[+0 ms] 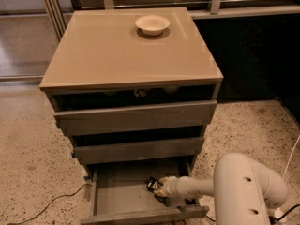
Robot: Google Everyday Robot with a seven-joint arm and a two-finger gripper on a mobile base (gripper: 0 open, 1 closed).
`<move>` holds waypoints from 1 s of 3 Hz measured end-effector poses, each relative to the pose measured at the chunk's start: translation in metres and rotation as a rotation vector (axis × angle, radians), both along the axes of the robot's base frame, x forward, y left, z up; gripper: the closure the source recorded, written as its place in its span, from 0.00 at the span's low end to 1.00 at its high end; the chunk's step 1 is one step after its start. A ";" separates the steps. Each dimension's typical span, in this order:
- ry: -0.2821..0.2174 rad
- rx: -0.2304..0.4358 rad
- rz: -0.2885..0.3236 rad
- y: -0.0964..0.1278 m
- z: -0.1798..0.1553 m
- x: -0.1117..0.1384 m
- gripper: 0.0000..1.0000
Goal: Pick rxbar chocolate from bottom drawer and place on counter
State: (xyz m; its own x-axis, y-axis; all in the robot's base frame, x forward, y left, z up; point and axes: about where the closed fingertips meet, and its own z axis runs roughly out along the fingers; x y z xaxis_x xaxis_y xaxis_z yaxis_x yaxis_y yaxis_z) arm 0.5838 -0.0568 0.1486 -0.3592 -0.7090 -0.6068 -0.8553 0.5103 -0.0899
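The bottom drawer (112, 198) is pulled open below two grey drawers. Inside it, toward the right, lies the rxbar chocolate (151, 183), a small dark wrapper with light print. My gripper (160, 187) reaches into the drawer from the right on its white arm, and its tip is right against the bar. I cannot tell whether the bar is held. The counter (122, 55) is the tan top of the cabinet.
A cream-white bowl (152, 24) stands at the back of the counter. Speckled floor surrounds the cabinet, with a thin cable (51, 203) on it at the left. A dark panel stands behind the cabinet to the right, and my white arm housing (248, 191) fills the lower right.
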 end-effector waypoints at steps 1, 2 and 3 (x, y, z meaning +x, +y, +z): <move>0.002 0.031 0.015 -0.003 0.014 -0.004 1.00; 0.006 0.094 0.041 -0.004 0.037 -0.009 1.00; 0.010 0.136 0.067 -0.002 0.054 -0.013 1.00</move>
